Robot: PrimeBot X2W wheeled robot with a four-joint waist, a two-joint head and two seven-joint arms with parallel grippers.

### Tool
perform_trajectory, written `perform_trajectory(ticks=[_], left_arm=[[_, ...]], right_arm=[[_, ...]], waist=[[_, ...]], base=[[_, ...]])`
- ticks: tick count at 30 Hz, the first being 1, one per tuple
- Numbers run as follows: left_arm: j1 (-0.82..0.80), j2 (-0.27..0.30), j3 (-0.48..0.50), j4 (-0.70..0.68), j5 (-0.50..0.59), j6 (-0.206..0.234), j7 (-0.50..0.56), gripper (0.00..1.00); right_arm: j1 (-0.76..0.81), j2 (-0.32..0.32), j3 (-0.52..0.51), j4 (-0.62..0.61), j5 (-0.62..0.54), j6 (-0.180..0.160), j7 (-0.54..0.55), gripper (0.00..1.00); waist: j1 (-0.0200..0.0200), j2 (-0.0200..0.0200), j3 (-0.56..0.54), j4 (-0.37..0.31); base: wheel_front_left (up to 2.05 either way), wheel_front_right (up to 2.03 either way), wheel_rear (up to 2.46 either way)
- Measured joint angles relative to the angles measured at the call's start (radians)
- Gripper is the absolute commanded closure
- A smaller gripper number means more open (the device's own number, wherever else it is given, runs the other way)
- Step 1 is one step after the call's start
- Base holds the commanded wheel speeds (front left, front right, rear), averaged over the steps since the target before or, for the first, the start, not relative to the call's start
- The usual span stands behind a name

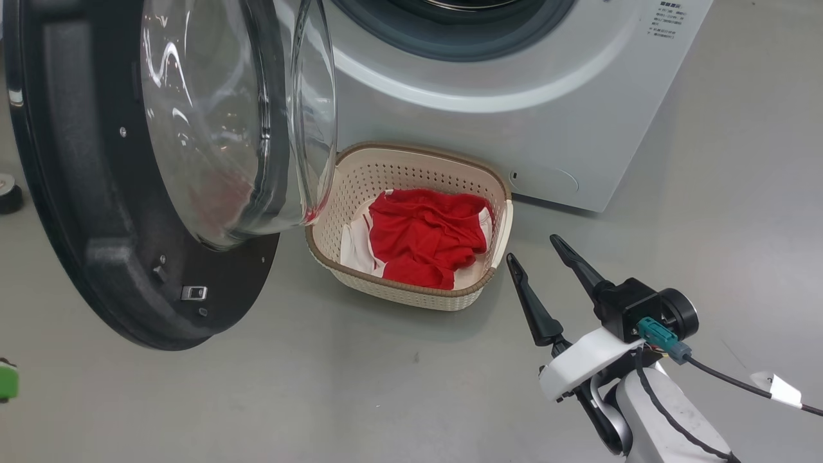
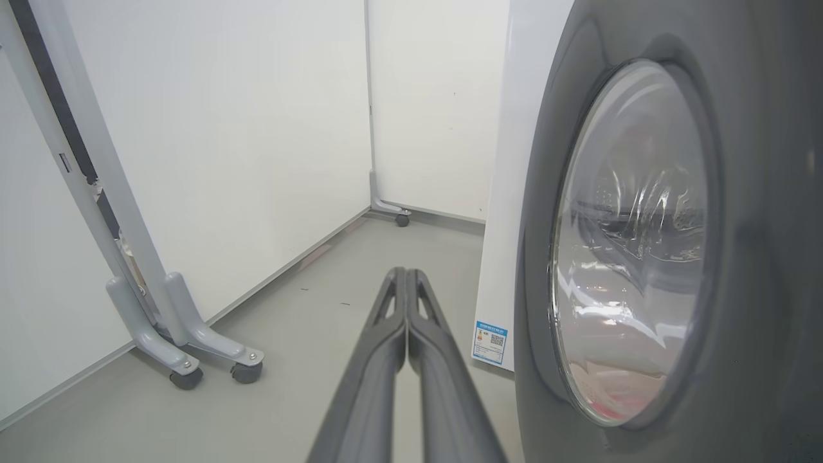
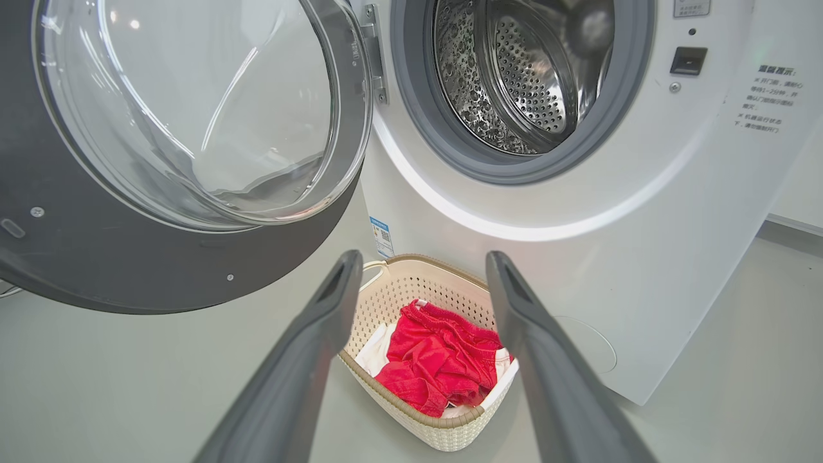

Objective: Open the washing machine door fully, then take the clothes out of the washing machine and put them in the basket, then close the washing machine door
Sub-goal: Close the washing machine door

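Standing open: washing machine door (image 1: pixel 96 212), inner face and glass bowl turned outward, at left of washing machine (image 1: pixel 450 122) front. Steel drum (image 3: pixel 514 77) visible through porthole. Basket (image 1: pixel 411 296) on floor (image 1: pixel 386 386), at foot of machine front, near lower edge of door glass. Clothes (image 1: pixel 424 238), red with white trim, bunched inside basket. Right end effector (image 1: pixel 532 247): fingers spread, holding nothing, above floor just right of basket. Left end effector (image 2: pixel 406 271): fingers pressed together, holding nothing, beside door outer face; contact cannot be told.
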Motion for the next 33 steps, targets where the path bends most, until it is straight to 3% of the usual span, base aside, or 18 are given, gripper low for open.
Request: perform_trajectory(ticks=[7, 17, 25, 33], left_arm=[[-0.047, -0.007, 0.058, 0.045, -0.148, 0.0, 0.067, 1.0], [-0.125, -0.132, 0.191, 0.138, -0.528, 0.002, 0.289, 1.0], [-0.179, -0.208, 0.261, 0.169, -0.806, 0.055, 0.497, 1.0], [-0.194, -0.216, 0.27, 0.162, -0.944, 0.111, 0.678, 1.0]], right_arm=[[0.0, 0.0, 0.002, 0.0, 0.0, 0.0, 0.0, 0.0], [0.0, 0.0, 0.003, 0.001, 0.0, 0.0, 0.0, 0.0], [0.001, 0.0, 0.008, 0.001, 0.0, 0.0, 0.0, 0.0], [0.005, 0.0, 0.017, 0.002, 0.002, 0.0, 0.0, 0.0]], waist=[[0.0, 0.0, -0.003, -0.001], [0.0, 0.0, -0.009, -0.012], [0.0, 0.0, -0.015, -0.014], [0.0, 0.0, -0.019, -0.011]], base=[[0.0, 0.0, 0.0], [0.0, 0.0, 0.0], [0.0, 0.0, 0.0], [0.0, 0.0, 0.0]])
